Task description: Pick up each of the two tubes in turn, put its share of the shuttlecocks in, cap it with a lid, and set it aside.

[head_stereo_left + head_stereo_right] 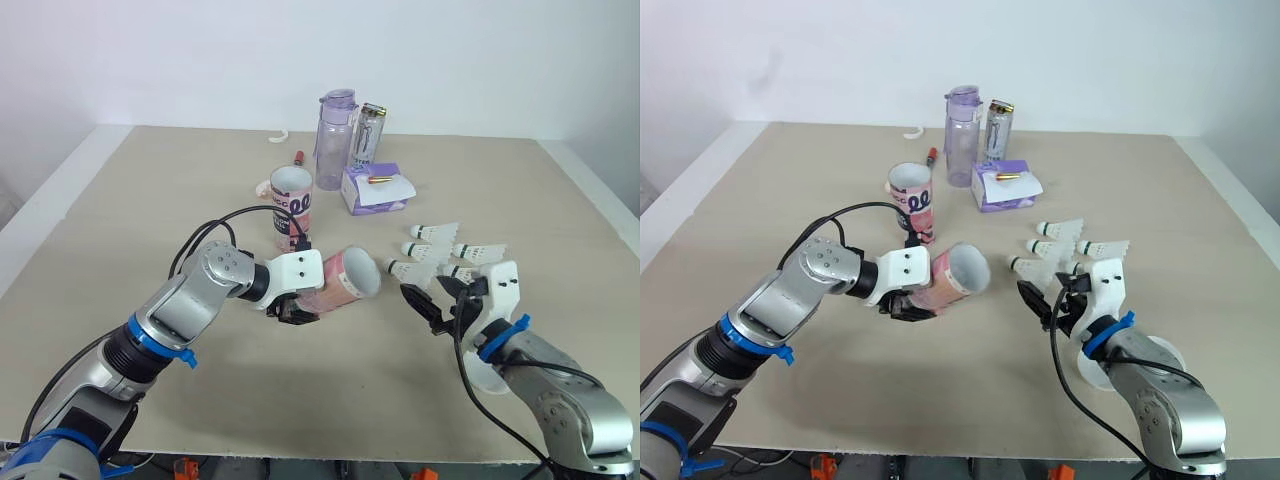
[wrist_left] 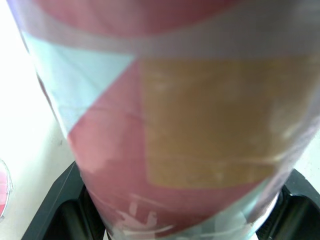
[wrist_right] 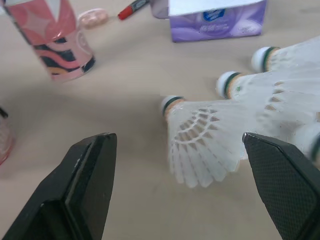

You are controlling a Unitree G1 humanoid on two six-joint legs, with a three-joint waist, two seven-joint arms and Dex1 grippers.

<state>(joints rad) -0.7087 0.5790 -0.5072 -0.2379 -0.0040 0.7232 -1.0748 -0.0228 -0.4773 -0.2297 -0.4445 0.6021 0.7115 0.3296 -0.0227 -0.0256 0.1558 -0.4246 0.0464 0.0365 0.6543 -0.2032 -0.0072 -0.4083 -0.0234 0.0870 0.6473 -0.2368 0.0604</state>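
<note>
Tube point(image 1: 348, 281), clamped in the left tool point(image 1: 293, 306), lies tilted, mouth toward the shuttlecocks point(image 1: 478, 251); the right tool point(image 1: 430, 303), spread apart, sits nearest them, seemingly just short.

Clamped in my left gripper point(image 1: 297, 308), the pink tube point(image 2: 170, 125) sits close, its print in plain view, both ends cut off, the fingers point(image 2: 55, 215) mostly hidden behind it. Ahead of my right gripper point(image 3: 179, 140), the far shuttlecocks point(image 3: 287, 55) run off the frame's edge.

Behind the tilted tube point(image 1: 350, 278) stands the upright tube point(image 1: 292, 205); shuttlecocks point(image 1: 442, 250) right.
</note>
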